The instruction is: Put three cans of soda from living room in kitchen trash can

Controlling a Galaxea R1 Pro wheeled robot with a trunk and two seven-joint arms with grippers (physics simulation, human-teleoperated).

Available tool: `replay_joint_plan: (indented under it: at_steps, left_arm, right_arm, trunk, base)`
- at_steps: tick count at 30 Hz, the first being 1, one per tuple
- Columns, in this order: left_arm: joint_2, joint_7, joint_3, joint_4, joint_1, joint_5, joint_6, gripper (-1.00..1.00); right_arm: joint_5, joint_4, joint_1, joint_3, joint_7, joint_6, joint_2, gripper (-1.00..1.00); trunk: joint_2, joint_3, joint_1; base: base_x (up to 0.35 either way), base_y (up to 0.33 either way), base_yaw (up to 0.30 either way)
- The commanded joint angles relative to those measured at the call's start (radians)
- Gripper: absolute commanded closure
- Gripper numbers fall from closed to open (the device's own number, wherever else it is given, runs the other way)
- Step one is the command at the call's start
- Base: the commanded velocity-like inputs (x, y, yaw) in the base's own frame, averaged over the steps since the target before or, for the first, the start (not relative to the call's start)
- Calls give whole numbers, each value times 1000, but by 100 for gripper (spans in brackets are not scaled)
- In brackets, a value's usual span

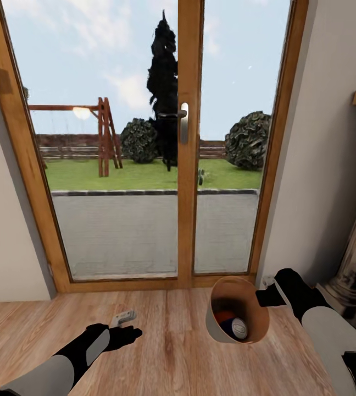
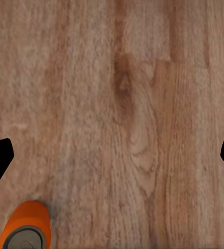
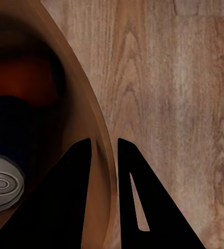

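- A spill is judged the main risk; the trash can (image 1: 237,318) is held off the wooden floor (image 1: 172,352) by its rim alone and is seen tilted, so a slip of the pinch or a sharp swing of the arm could tip the cans out;
- The right gripper (image 3: 104,155) is closed on the bin's rim (image 3: 99,132), one finger inside the wall and one outside; the right arm (image 1: 310,308) is reached forward beside the bin;
- At least two soda cans (image 1: 233,325) are seen inside the bin; a third cannot be made out there;
- The left gripper (image 1: 124,318) is held spread wide and empty, low over the floor; an orange can (image 2: 26,228) is seen standing on the floor beneath it, ungrasped; it could be knocked over by a careless descent.
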Motion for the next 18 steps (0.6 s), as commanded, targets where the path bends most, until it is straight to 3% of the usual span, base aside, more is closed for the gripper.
replay_joint_plan:
  at_steps: [1,8,18]
  left_arm:
    - [0,0,0,1,0,0,0,-100]
    - [0,0,0,0,0,0,-1,-100]
    - [0,0,0,-2,0,0,-1,-100]
  right_arm:
    - [-18,-1,0,-2,3,2,0,100]
    - [-17,-1,-1,-2,3,2,2,100]
    - [-17,-1,0,-2,3,2,2,100]
  trunk:
    - [0,0,0]
    - [0,0,0]
    - [0,0,0]
  base:
    - [65,22,0]
    - [145,52,0]
    - [12,3,0]
